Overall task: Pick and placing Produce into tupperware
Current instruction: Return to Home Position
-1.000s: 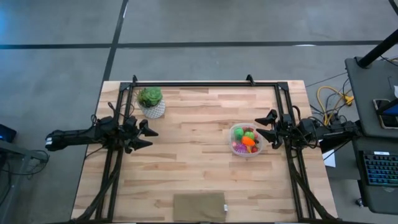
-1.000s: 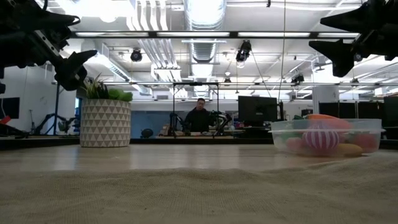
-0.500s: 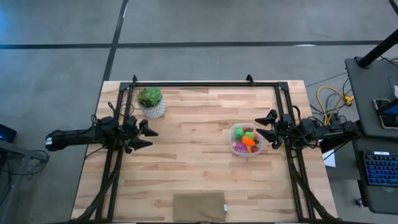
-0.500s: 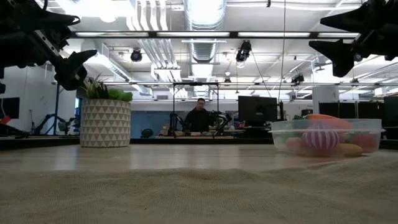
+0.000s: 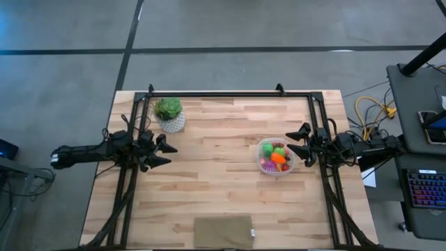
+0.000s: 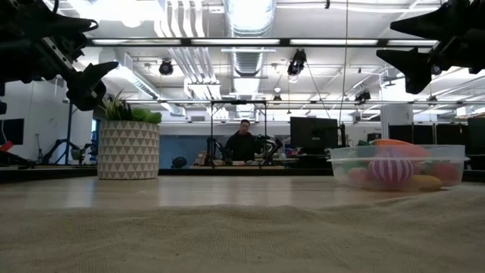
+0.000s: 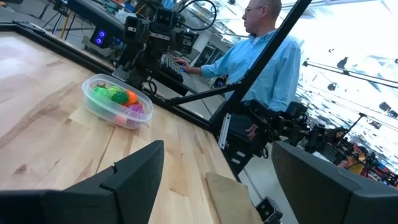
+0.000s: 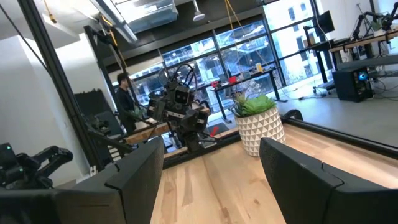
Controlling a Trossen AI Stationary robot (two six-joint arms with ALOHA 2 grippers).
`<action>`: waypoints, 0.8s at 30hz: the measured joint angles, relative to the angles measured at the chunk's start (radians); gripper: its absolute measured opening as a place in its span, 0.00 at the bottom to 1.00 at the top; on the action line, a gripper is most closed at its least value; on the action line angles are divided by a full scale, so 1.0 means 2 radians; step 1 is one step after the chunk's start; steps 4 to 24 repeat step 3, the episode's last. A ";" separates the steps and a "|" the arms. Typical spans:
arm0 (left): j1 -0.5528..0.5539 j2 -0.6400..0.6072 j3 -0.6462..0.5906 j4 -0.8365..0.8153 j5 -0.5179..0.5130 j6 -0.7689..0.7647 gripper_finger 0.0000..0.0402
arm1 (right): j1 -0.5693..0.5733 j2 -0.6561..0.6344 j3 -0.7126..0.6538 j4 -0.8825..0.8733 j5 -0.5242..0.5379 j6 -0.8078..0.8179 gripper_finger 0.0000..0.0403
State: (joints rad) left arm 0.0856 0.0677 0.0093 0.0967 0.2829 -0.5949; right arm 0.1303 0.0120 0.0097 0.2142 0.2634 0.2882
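Nothing has shifted since the earlier frames. In the high view the container (image 5: 260, 160) sits at centre right of the table (image 5: 223, 188), holding the carrot (image 5: 279, 157), green balls (image 5: 268, 148) and a magenta bunch (image 5: 267, 166). The right gripper (image 5: 288, 140) hangs just beside it, fingers spread and empty. At mid left, the left gripper (image 5: 171, 154) is likewise released, near the plant pot (image 5: 169, 117).

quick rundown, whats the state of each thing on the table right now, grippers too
left gripper: open, empty, raised over the table's left side
right gripper: open, empty, raised beside the tupperware
tupperware: upright, no lid, holding produce
produce: every piece in view lies inside the tupperware
plant pot: upright, back left
cloth: flat at the front edge
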 joint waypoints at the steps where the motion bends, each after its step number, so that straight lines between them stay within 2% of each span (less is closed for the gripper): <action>1: 0.000 0.000 0.000 0.000 0.000 0.000 0.71 | 0.000 0.000 0.000 0.000 0.000 0.000 0.64; 24: 0.000 0.000 0.000 0.000 0.000 0.000 0.71 | 0.000 0.000 0.000 0.000 0.000 0.000 0.64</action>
